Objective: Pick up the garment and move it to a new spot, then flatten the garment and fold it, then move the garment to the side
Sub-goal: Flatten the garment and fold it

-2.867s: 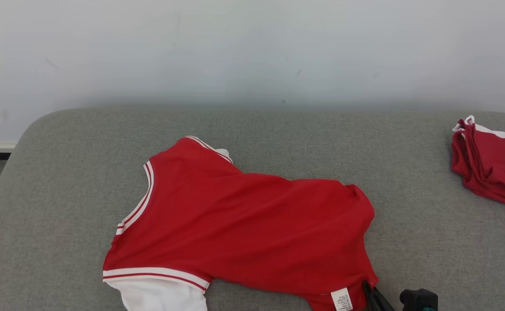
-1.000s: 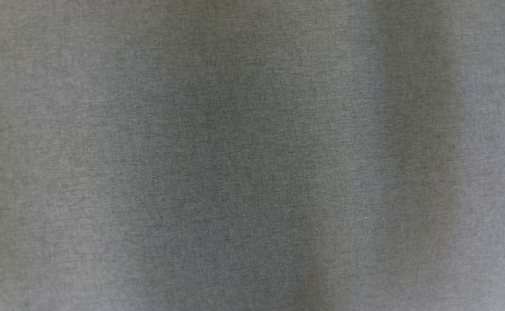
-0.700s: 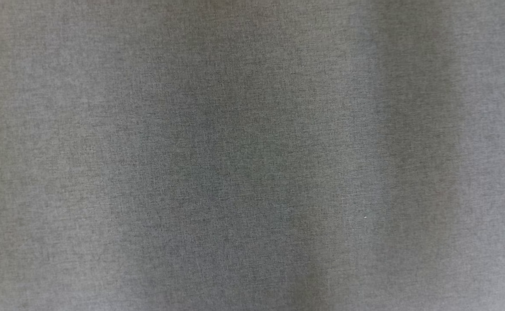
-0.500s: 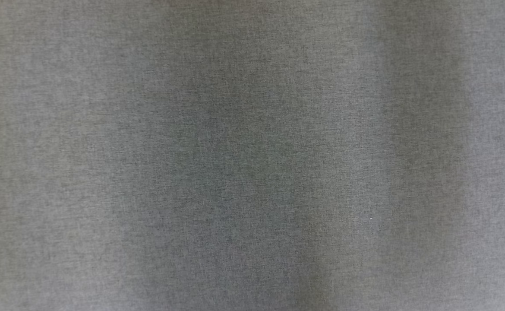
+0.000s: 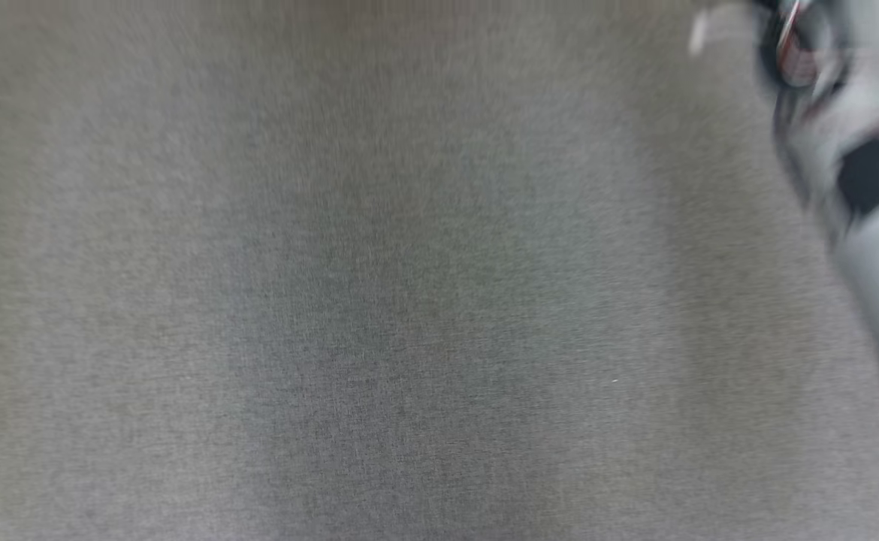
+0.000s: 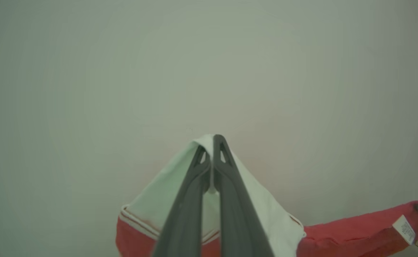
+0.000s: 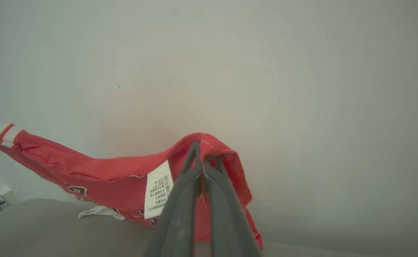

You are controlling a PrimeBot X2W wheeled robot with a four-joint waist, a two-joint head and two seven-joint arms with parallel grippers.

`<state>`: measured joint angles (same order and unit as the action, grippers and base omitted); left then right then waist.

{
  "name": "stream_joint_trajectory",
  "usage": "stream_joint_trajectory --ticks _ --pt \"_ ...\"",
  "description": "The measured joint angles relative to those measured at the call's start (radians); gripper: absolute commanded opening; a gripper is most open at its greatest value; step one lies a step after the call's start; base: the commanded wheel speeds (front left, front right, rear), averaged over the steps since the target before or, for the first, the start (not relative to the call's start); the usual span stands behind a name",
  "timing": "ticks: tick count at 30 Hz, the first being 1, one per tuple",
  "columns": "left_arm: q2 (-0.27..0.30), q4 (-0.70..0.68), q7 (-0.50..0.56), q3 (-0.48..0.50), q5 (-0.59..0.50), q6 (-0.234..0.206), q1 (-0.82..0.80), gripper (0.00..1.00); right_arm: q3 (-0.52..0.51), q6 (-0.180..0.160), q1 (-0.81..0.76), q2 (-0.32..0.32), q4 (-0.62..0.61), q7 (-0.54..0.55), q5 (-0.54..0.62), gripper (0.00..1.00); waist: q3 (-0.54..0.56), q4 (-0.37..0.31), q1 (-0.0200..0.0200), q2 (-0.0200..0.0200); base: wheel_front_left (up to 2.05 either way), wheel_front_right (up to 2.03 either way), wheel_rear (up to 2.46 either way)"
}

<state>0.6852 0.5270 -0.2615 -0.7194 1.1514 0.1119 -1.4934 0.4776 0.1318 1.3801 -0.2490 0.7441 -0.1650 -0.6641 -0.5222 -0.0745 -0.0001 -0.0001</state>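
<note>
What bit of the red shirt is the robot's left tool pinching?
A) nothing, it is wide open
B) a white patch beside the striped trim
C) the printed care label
B: in the left wrist view the left tool is shut on white cloth of the garment, with the care label well off to the side.

We see the red garment raised and stretched sideways, sagging between its ends: a white sleeve with striped trim peaks at one, a white care label hangs by the other.
</note>
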Motion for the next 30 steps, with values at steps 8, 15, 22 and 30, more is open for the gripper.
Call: stream_joint_trajectory --ticks 8,15,22,30 --pt "0.011 -0.344 -0.001 0.260 -0.053 -0.145 0.553 0.00 0.041 0.000 -0.397 -0.086 -0.221 0.006 -0.052 0.00 0.123 -0.009 -0.0002 -0.0001 0.00 0.00 0.00" --pt "-0.071 -0.536 -0.001 0.397 -0.126 -0.226 1.021 0.00 -0.035 0.000 -0.748 -0.119 -0.359 0.007 -0.065 0.00 0.224 -0.009 -0.0003 -0.0001 0.00 0.00 0.00" --pt "-0.193 -0.613 -0.001 0.525 -0.174 -0.235 1.403 0.00 -0.124 0.000 -1.062 -0.108 -0.490 0.061 -0.026 0.00 0.303 -0.013 -0.0003 -0.0002 0.00 0.00 0.00" --pt "-0.312 -0.549 -0.001 0.525 -0.212 -0.189 1.598 0.00 -0.200 0.000 -1.295 -0.076 -0.544 0.092 0.031 0.00 0.351 0.012 -0.0001 -0.0001 0.00 0.00 0.00"
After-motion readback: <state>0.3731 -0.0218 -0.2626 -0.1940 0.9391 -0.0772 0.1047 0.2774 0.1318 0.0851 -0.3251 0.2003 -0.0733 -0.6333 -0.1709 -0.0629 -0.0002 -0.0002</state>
